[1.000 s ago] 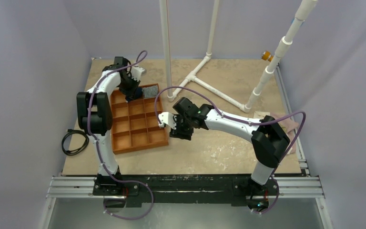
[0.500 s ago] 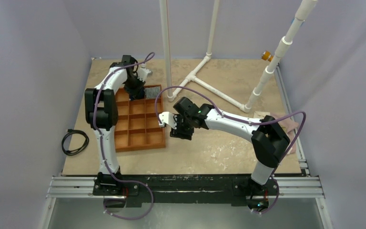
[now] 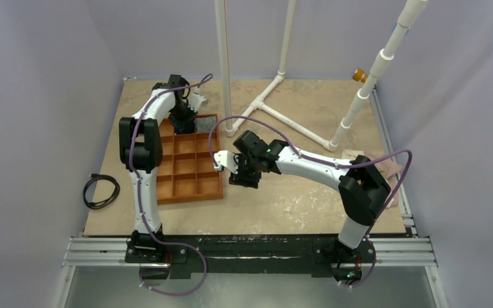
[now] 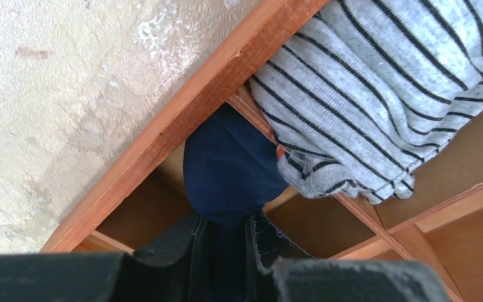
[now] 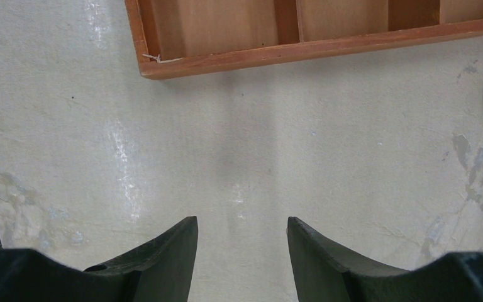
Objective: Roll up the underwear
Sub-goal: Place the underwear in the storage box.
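The navy-blue underwear (image 4: 229, 170) is bunched into a compact wad, and my left gripper (image 4: 226, 221) is shut on its near end. The wad sits in a far-row compartment of the wooden tray (image 4: 182, 119), next to its outer rim. In the top view the left gripper (image 3: 183, 120) sits over the tray's (image 3: 189, 196) far edge and hides the underwear. My right gripper (image 3: 241, 178) stands open and holds nothing, low over the bare table just right of the tray. In its own view the right gripper (image 5: 242, 221) points at the bare table.
A grey black-striped cloth (image 4: 377, 82) fills the far right compartment beside the underwear, and the same striped cloth (image 3: 203, 122) shows from above. White pipe stands (image 3: 276, 112) rise at the back. A black cable (image 3: 101, 190) lies left; a pale pink cloth (image 3: 388, 168) lies right.
My left arm has come down a little at the tray's far row, carrying the underwear. The tray has shifted slightly. The right arm has not moved.
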Controlling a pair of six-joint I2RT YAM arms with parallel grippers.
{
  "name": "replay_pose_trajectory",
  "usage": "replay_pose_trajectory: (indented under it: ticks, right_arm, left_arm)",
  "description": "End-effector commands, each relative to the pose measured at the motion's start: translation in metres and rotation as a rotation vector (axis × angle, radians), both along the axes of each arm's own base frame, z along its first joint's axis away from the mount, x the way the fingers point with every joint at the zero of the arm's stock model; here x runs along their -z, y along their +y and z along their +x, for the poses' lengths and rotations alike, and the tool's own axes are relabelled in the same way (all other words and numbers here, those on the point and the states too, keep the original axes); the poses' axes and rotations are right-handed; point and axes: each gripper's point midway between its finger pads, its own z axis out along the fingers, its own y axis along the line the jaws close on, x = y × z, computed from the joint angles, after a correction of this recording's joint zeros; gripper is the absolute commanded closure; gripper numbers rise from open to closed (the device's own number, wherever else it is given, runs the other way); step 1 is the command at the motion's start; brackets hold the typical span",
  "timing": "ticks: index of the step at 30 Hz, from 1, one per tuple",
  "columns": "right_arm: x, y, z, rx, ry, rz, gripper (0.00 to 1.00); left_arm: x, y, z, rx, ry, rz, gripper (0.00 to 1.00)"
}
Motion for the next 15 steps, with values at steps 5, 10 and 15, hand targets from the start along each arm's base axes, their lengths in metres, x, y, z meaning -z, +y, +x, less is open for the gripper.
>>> replay_pose_trajectory:
  ticks: [5, 10, 15]
  right_arm:
    - [0.002, -0.001, 0.003, 0.017, 0.006, -0.014, 0.47]
    - [0.001, -0.002, 0.003, 0.016, 0.004, -0.022, 0.47]
    - [0.0, -0.003, 0.004, 0.014, 0.0, -0.029, 0.47]
  left_arm:
    - [0.01, 0.01, -0.02, 0.02, 0.06, 0.06, 0.76]
    - [-0.011, 0.002, -0.014, 0.016, 0.007, 0.017, 0.67]
    - [-0.027, -0.001, -0.009, 0.015, -0.019, -0.004, 0.59]
